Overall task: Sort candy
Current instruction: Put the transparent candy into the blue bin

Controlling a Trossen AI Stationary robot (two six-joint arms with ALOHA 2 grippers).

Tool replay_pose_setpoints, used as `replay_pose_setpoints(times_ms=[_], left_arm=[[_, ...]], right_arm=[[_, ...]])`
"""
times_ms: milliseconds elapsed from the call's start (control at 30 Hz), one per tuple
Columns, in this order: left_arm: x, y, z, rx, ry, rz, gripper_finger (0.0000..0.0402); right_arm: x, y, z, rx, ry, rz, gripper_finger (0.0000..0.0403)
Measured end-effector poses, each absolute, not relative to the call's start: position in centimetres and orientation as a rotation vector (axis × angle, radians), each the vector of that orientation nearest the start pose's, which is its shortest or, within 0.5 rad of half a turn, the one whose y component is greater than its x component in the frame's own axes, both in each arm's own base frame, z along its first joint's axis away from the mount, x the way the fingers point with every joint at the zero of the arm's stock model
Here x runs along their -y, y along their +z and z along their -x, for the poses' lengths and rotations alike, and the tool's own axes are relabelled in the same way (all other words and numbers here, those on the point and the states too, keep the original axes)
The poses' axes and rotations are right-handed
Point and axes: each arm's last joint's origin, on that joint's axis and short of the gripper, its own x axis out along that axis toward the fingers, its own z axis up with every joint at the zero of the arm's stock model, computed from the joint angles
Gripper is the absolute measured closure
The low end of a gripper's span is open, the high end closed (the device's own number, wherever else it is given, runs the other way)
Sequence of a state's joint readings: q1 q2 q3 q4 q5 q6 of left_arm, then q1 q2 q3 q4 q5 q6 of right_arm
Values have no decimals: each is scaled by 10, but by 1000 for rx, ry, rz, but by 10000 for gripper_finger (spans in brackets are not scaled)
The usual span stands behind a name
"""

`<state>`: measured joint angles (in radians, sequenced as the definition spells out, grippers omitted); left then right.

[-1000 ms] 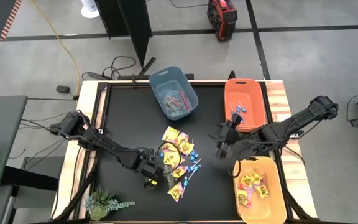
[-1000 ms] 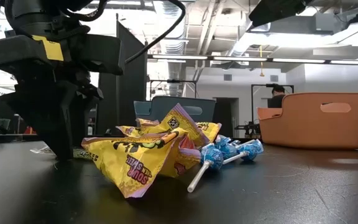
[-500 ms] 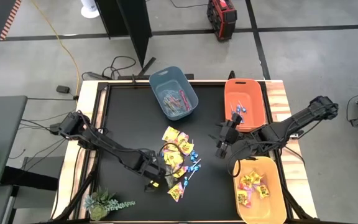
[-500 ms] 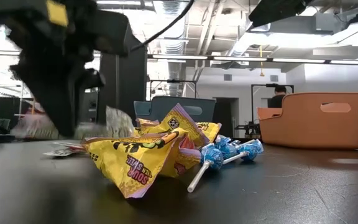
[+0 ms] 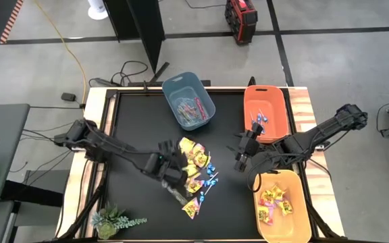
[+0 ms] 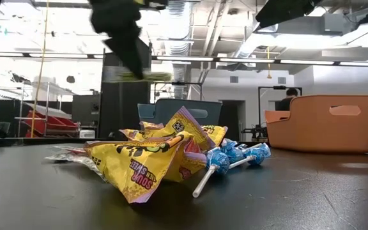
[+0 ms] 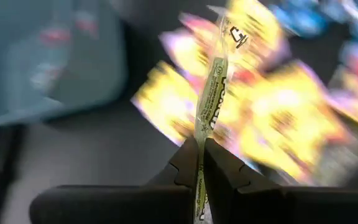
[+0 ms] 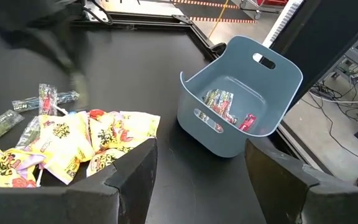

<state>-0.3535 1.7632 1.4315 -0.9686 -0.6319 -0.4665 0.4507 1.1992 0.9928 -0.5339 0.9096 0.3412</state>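
Observation:
The candy pile (image 5: 194,169) lies mid-table: yellow packets (image 6: 152,156) with blue lollipops (image 6: 235,153) at its right. My left gripper (image 5: 175,177) hangs above the pile's left side, shut on a slim clear-wrapped stick (image 7: 211,93). It shows blurred high in the low view (image 6: 133,64). A few more clear-wrapped sticks (image 6: 69,153) rest flat on the table left of the pile. My right gripper (image 5: 238,158) waits open right of the pile, with nothing between its fingers (image 8: 123,180). My left gripper pinches the clear-wrapped stick near its middle (image 7: 200,163) between its two fingers (image 7: 188,165). The fingers slant down from the table's left. The stick lies across the fingertips, sticking out on both sides, and is lifted clear of the table and the pile.
A blue-grey bin (image 5: 188,101) holding wrapped sticks stands at the far middle. An orange bin (image 5: 267,111) with lollipops is at the far right, and a yellow-orange bin (image 5: 282,206) with yellow packets at the near right. A small plant (image 5: 110,219) sits at the near left corner.
My left gripper has shut on a clear-wrapped stick at the pile's near left side, then risen and gone toward the table's far edge, tipping less steeply down. The stick has been lifted clear of the table. The pile has stayed where it was.

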Motion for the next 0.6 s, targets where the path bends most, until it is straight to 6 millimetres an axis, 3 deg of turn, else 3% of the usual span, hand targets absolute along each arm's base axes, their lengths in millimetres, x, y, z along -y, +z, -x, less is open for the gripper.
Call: replay_pose_setpoints(times_ms=[367,600], left_arm=[[3,266,-369,-850,774,-267,391],[-59,269,-370,-873,852,-252,372]], right_arm=[[-84,301,-226,-490,-525,141,143],[-84,301,-226,-491,-524,143,143]])
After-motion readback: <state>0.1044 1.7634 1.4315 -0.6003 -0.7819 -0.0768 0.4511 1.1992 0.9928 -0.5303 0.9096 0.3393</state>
